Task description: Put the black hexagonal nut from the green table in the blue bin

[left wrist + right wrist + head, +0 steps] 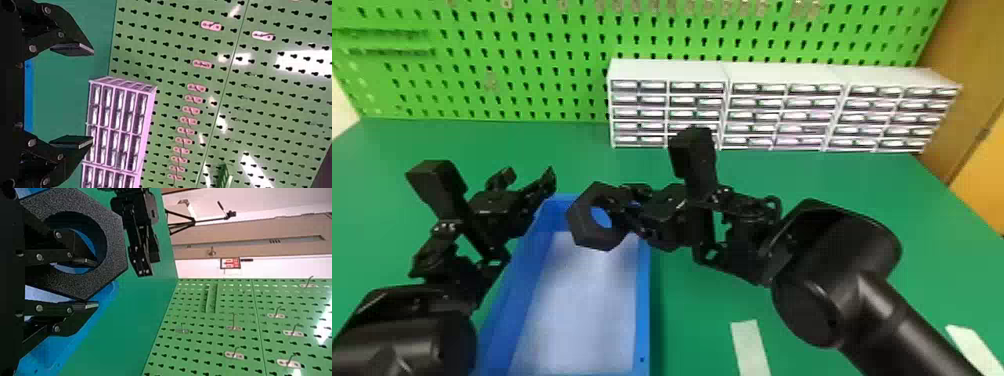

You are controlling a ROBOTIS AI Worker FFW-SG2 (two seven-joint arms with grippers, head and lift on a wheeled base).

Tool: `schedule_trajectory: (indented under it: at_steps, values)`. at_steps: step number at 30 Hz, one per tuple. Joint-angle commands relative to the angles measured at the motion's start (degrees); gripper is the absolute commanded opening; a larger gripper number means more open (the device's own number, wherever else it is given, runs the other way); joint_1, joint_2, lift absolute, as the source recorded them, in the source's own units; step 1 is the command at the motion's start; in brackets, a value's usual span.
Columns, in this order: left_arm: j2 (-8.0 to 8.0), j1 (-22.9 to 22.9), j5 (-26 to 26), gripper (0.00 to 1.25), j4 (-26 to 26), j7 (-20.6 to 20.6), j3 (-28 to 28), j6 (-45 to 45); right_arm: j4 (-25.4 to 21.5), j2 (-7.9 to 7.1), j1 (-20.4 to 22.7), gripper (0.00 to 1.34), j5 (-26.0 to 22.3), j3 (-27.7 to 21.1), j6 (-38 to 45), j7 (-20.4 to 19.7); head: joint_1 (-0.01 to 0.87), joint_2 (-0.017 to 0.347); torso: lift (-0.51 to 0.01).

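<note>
Table [832, 190], green, ran from the near side to the far side. Pegboard [532, 30], lighter green, stood upright along the far edge. 3 white drawer units [782, 75] sat side by side in front of it, far right of the bin [643, 305]. Bin was blue with a pale floor, near side, left of centre. Left gripper [529, 175] was up by the bin's far left corner: fingers spread, nothing between them. Right gripper [623, 218] was over the bin's far right part, clenched on the nut [580, 220]: 1 finger inside the hole, 1 outside, ring wall between them. 2 white strips [751, 345] lay on the table at the near side, right of the bin. Nut, black and hexagonal, was held tilted above the bin's far end, right of the left gripper and apart from it.
</note>
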Motion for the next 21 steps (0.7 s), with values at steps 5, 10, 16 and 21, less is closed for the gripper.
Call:
schedule_trajectory:
  at_steps: [5,10,16,21]
  values:
    - [0.00,-0.6,0.0,0.79,0.4,0.0,-0.7,-0.2,1.4,0.90,-0.9,0.34,-0.2,1.3,-0.6,0.0,0.691,0.009,-0.097]
    - [0.00,-0.7,0.0,0.79,0.4,0.0,-0.8,-0.4,1.9,1.42,-0.9,0.34,-0.2,1.4,-0.7,0.0,0.691,0.009,-0.097]
    - [0.00,-0.7,0.0,0.79,0.5,0.0,-0.9,-0.4,2.3,1.51,-1.5,0.55,-0.6,2.0,-0.6,0.0,0.691,0.009,-0.097]
    - [0.00,-0.8,0.0,0.79,0.5,0.0,-0.9,-0.5,2.5,1.34,-1.7,0.79,-0.9,2.2,-0.4,0.0,0.691,0.009,-0.097]
